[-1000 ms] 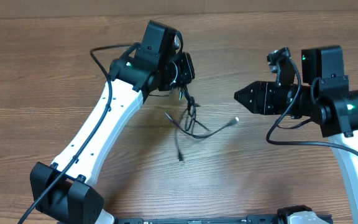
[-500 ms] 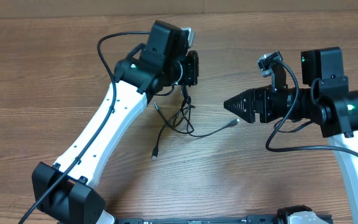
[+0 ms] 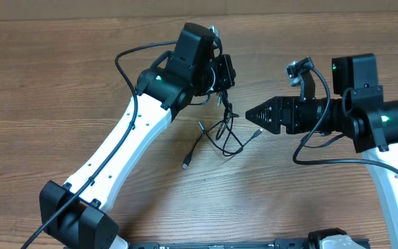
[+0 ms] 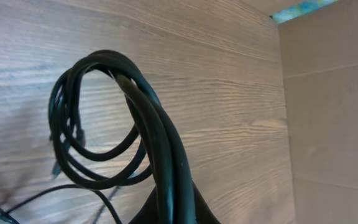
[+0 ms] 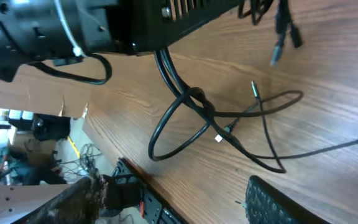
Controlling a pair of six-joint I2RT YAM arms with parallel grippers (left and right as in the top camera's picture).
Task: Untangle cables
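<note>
The cables (image 3: 224, 133) are thin black cords, tangled in loops above the wooden table, with loose plug ends (image 3: 186, 164) trailing left and right. My left gripper (image 3: 224, 88) is shut on a bunch of their strands and lifts them; the rest hang in the air above the table. In the left wrist view the pinched strands (image 4: 166, 155) rise from between the jaws of the left gripper (image 4: 176, 210) into a coiled loop (image 4: 86, 118). My right gripper (image 3: 249, 113) stands open, tilted downward high above the table, its tips just right of the tangle. The right wrist view shows the loops (image 5: 210, 121) ahead of the right gripper (image 5: 173, 202), with nothing between its fingers.
A cardboard wall (image 4: 328, 112) borders the table on its far side. The left arm's white link (image 3: 126, 142) slants across the left half of the table. The table's near edge (image 5: 135, 180) and room clutter show beyond it in the right wrist view.
My left gripper has carried the cables to the right, dragging the loose ends along. The right gripper has opened wider and moved left toward the tangle.
</note>
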